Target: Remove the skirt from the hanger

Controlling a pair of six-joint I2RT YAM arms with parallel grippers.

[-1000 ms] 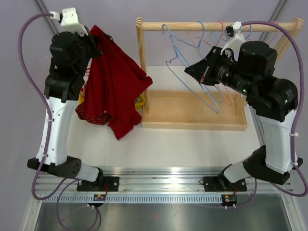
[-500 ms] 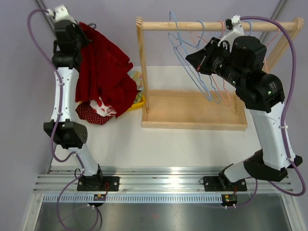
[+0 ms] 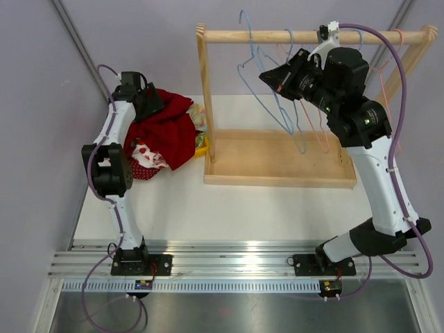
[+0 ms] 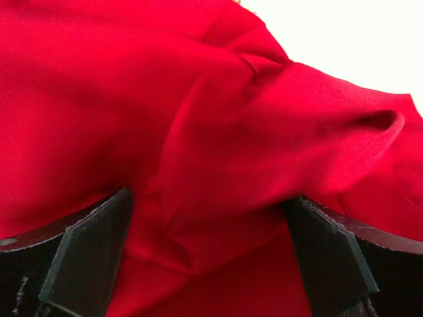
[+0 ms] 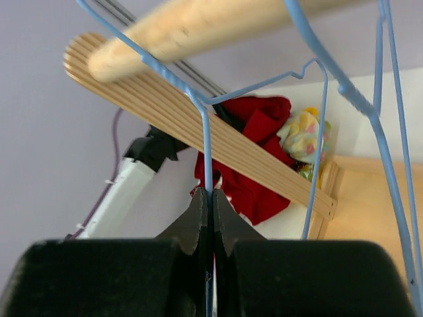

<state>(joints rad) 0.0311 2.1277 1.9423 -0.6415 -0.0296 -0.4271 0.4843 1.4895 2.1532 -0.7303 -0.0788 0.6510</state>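
My left gripper (image 4: 208,264) was spread wide, with the red skirt (image 3: 170,125) bunched loose between its fingers. The skirt lay in a heap at the tabletop's (image 3: 229,215) far left corner, just beside the wooden rack (image 3: 206,104). My right gripper (image 5: 211,221) was squeezed tight on the blue hanger (image 5: 206,145). White tabletop showed along the near edge.

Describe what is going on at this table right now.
The right gripper is shut on the bare blue hanger, up at the wooden rail. The red skirt is off it, heaped at the left side of the table, with the left gripper open right over the cloth.
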